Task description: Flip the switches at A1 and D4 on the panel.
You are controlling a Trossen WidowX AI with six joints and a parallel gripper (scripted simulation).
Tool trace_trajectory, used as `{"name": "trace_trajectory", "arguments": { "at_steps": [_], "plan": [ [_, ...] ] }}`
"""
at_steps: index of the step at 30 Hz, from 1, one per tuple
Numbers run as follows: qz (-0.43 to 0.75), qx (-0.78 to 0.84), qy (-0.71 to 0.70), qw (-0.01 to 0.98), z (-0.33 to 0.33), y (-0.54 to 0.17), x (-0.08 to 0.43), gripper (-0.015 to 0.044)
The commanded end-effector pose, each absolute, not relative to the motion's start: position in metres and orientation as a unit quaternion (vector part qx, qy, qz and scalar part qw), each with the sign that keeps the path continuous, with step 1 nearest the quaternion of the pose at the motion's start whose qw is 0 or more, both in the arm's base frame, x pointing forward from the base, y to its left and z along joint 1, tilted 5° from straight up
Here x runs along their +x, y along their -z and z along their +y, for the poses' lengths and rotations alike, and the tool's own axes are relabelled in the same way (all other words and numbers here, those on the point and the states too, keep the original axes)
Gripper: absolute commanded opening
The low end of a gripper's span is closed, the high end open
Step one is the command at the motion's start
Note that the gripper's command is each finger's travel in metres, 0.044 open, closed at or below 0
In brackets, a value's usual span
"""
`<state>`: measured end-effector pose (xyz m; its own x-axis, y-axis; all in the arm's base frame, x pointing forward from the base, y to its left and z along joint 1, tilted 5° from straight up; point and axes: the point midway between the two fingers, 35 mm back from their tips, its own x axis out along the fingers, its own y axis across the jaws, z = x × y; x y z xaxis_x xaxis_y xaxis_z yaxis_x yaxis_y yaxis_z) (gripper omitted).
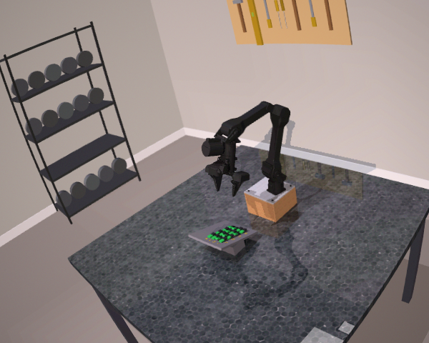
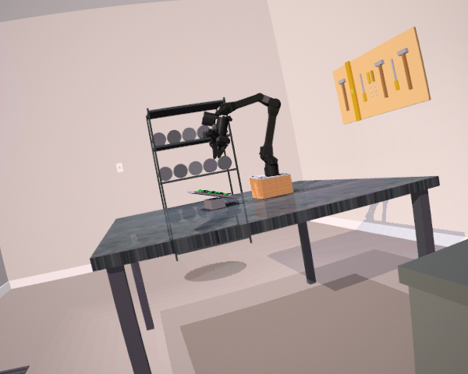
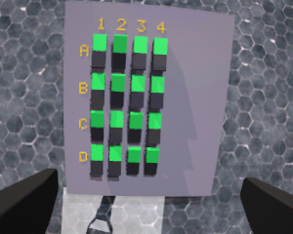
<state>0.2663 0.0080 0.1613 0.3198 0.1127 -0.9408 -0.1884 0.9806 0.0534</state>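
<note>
The grey tilted panel (image 1: 199,235) (image 3: 200,63) carries green and black rocker switches, lettered A to D and numbered 1 to 4. In the wrist view, switch A1 (image 3: 99,51) is at the top left, with a bright green far half and a dark grey near half. Switch D4 (image 3: 151,161) is at the bottom right, with a darker green far half and a black near half. Their shading differs, so they appear tilted opposite ways; which end is raised is hard to tell. My gripper (image 1: 226,192) (image 2: 217,156) is open and empty, high above the panel.
The other switches surround these two closely, in the same grid. The arm's wooden base block (image 1: 259,206) (image 2: 272,187) stands on the dark table (image 1: 163,288) (image 2: 145,229) beside the panel. A shelf rack (image 1: 83,151) and a tool board (image 2: 367,108) are beyond the table.
</note>
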Motion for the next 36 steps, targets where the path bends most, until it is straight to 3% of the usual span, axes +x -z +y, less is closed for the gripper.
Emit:
{"name": "trace_trajectory", "arguments": {
  "at_steps": [1, 8, 15, 36],
  "plan": [
    [0.576, -0.033, -0.093, 0.811, 0.009, -0.160, 0.268, 0.0374],
    [0.587, -0.031, -0.108, 0.802, 0.062, -0.091, 0.326, 0.0190],
    [0.588, -0.031, -0.110, 0.801, 0.069, -0.082, 0.330, 0.0006],
    [0.577, -0.030, -0.110, 0.809, 0.075, -0.038, 0.342, 0.0000]
  ]
}}
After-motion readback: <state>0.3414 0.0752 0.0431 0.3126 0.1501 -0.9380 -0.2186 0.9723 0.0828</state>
